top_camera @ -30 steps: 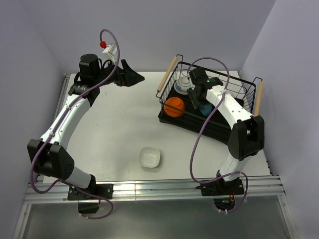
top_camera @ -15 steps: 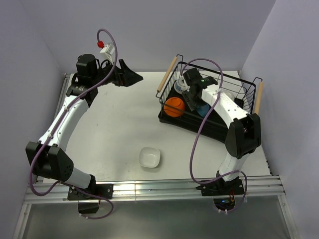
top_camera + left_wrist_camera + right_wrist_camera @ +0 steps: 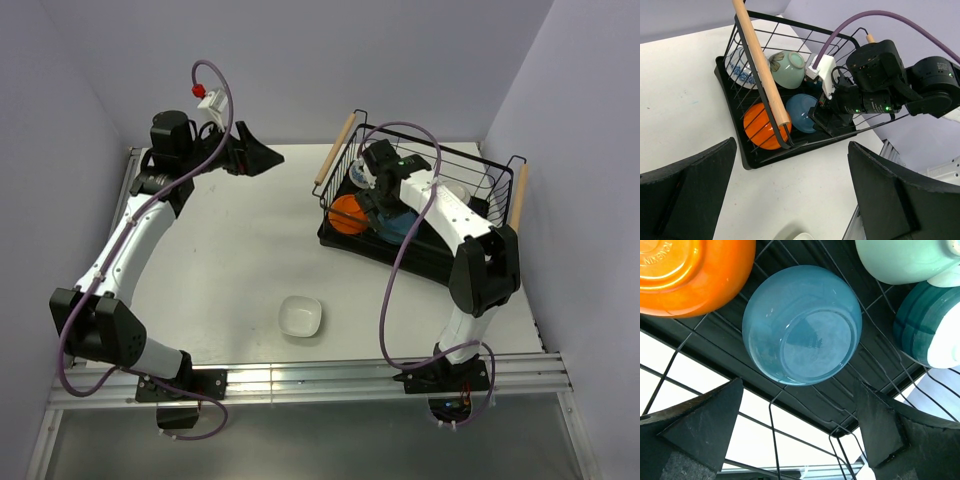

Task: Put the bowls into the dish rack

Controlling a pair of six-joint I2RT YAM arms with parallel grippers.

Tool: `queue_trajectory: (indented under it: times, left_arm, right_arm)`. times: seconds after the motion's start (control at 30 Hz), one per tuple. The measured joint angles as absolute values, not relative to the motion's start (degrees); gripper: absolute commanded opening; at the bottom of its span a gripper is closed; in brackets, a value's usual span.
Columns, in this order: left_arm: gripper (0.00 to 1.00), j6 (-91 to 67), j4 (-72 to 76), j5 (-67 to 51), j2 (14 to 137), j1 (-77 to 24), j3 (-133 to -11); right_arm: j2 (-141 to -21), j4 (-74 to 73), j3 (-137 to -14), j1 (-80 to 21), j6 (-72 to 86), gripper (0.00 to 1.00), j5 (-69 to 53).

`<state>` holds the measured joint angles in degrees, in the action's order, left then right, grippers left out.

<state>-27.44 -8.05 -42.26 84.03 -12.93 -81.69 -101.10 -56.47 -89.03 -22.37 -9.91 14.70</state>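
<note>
The black wire dish rack (image 3: 490,176) stands at the back right, a wooden handle at each end. Inside lie an orange bowl (image 3: 346,216), a blue bowl (image 3: 400,224), a mint green bowl (image 3: 788,70) and a blue-and-white patterned bowl (image 3: 740,70). My right gripper (image 3: 380,205) hangs open inside the rack. In its wrist view the blue bowl (image 3: 802,325) rests bottom-up on the wires, just beyond the spread fingertips and free of them. A squarish white bowl (image 3: 300,316) sits on the table near the front. My left gripper (image 3: 262,155) is open and empty, held high at the back left.
A teal-striped bowl (image 3: 920,330) leans beside the mint one (image 3: 905,260) in the rack. The rack's left handle (image 3: 335,148) juts toward the table's middle. A rail (image 3: 300,380) runs along the near edge.
My right gripper has opened and let go of the blue bowl, which now lies in the rack. The right wrist shifted slightly left. The left arm barely moved.
</note>
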Motion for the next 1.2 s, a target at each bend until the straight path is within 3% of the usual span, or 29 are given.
queue_trajectory:
  times: [0.33, 0.7, 0.93, 1.2]
  left_arm:
    - [0.96, -13.4, -15.6, -44.3, 77.7, -11.7, -75.3]
    - [0.92, 20.8, -33.1, -47.7, 68.0, -12.4, -58.3]
    - [0.91, 27.5, -33.5, -42.8, 69.0, -23.3, -51.4]
    - [0.86, 31.3, -28.9, -36.9, 77.5, -33.9, -51.2]
  right_arm:
    - [-99.5, -57.5, -94.8, -22.2, -8.7, 1.00, 11.9]
    - [-78.9, -51.4, -99.8, -14.6, -4.2, 1.00, 1.5]
    - [-68.5, -47.0, -94.4, -8.1, -1.5, 1.00, -6.1]
    - [-65.9, -47.4, -89.2, -3.6, 0.9, 1.00, -13.3]
